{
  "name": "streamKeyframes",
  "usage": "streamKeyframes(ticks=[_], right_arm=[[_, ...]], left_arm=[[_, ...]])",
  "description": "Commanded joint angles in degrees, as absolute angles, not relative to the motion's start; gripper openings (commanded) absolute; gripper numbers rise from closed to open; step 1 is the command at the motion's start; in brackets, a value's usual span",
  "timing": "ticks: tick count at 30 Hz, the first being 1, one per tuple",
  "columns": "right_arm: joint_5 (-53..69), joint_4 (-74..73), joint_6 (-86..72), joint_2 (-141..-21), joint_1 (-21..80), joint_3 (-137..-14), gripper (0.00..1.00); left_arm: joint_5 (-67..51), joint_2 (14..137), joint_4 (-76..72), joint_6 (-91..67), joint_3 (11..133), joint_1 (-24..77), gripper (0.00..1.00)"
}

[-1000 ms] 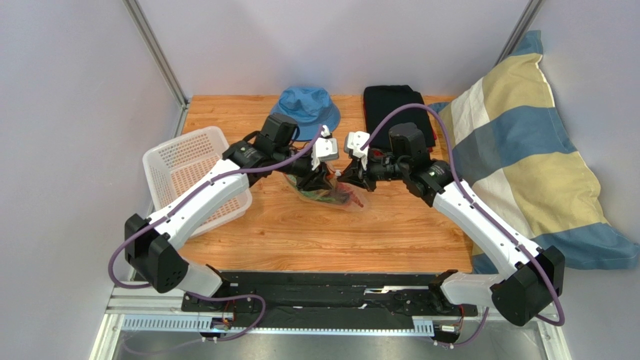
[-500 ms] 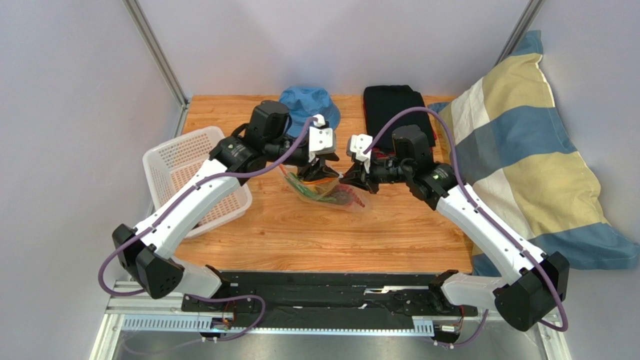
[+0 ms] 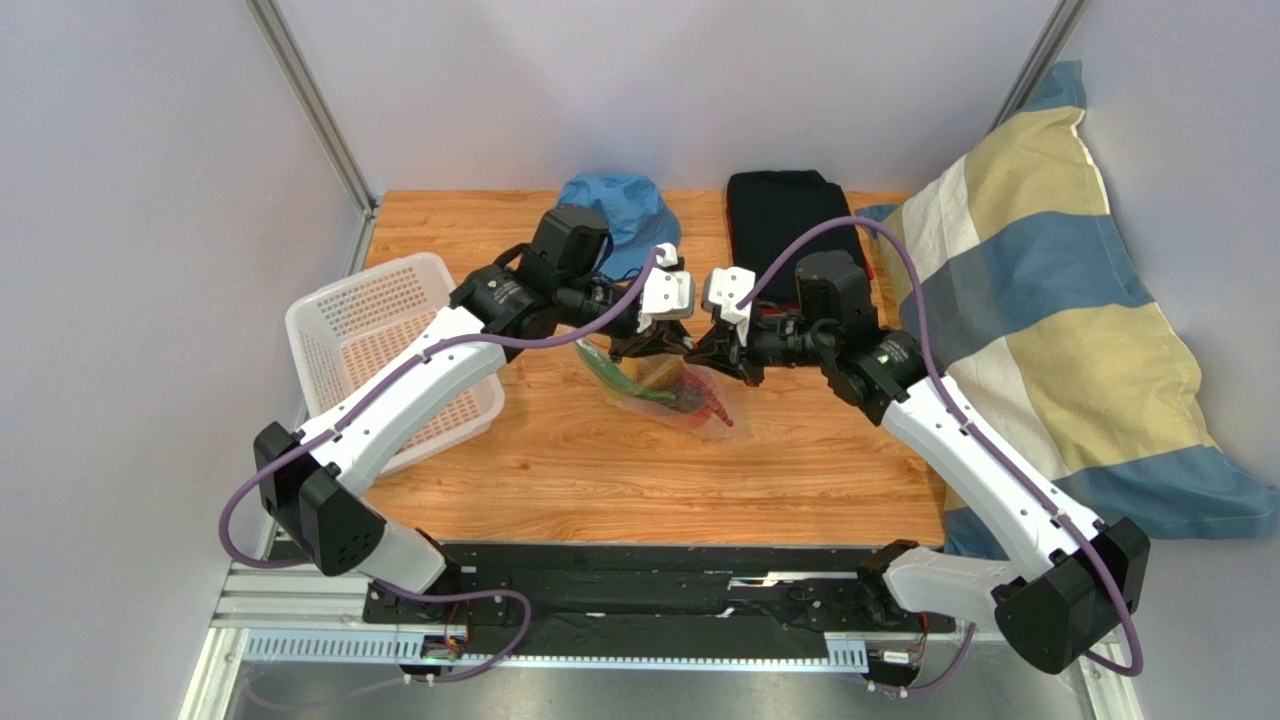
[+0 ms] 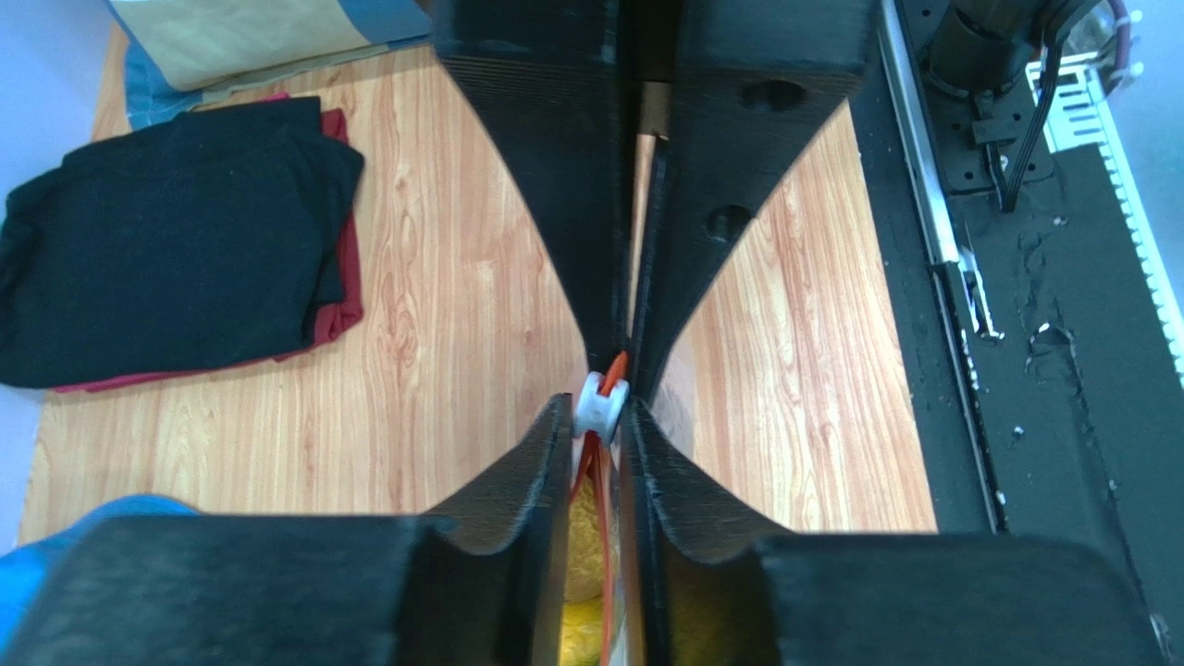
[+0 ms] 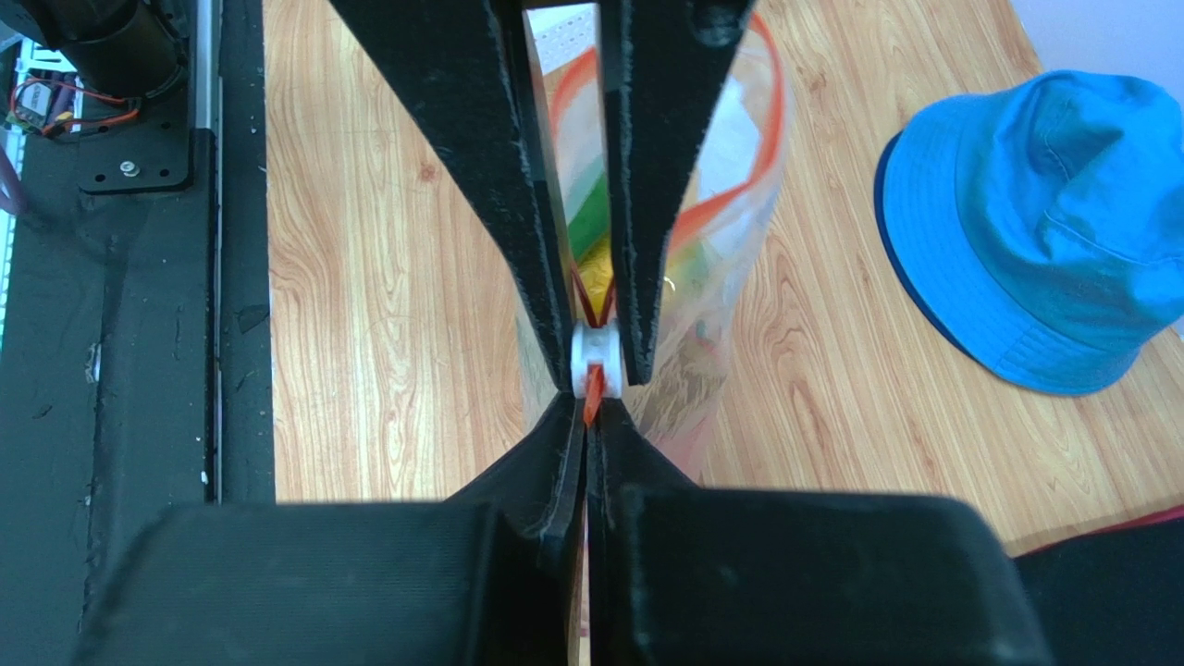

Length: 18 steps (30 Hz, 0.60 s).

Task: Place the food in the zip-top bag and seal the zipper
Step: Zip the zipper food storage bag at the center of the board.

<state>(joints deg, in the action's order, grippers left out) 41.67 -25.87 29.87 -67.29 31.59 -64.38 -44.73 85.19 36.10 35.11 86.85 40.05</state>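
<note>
The clear zip-top bag [image 3: 672, 393] hangs between my two grippers over the table, with red, green and yellow food [image 5: 598, 236] inside it. My left gripper [image 4: 598, 410] is shut on the small white slider [image 4: 601, 400] of the orange-red zipper [image 5: 758, 153]. My right gripper [image 5: 587, 414] is shut on the orange end of the zip strip, right against the slider [image 5: 595, 358]. In the top view the left gripper [image 3: 673, 318] and the right gripper [image 3: 709, 345] meet tip to tip above the bag.
A white mesh basket [image 3: 383, 353] stands at the left. A blue hat [image 3: 619, 203] and folded black cloth [image 3: 789, 210] lie at the back. A striped pillow [image 3: 1037, 300] lies at the right edge. A black rail runs along the near edge.
My left gripper has slid right along the bag's mouth until it meets the right gripper. The bag has swung slightly to the right.
</note>
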Motion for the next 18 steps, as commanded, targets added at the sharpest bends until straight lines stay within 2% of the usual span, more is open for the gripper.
streamKeyframes(ticks=[1,18], right_arm=[[42.8,-24.3,29.9,-64.8,30.7,-64.1,0.00],[41.2,-23.7,25.8,-60.6,23.2,-62.8,0.00]], left_arm=[[-44.0,85.0,36.5,38.6,88.0,40.2,0.17],[-38.9,84.6,46.7,47.1,84.2,32.6,0.17]])
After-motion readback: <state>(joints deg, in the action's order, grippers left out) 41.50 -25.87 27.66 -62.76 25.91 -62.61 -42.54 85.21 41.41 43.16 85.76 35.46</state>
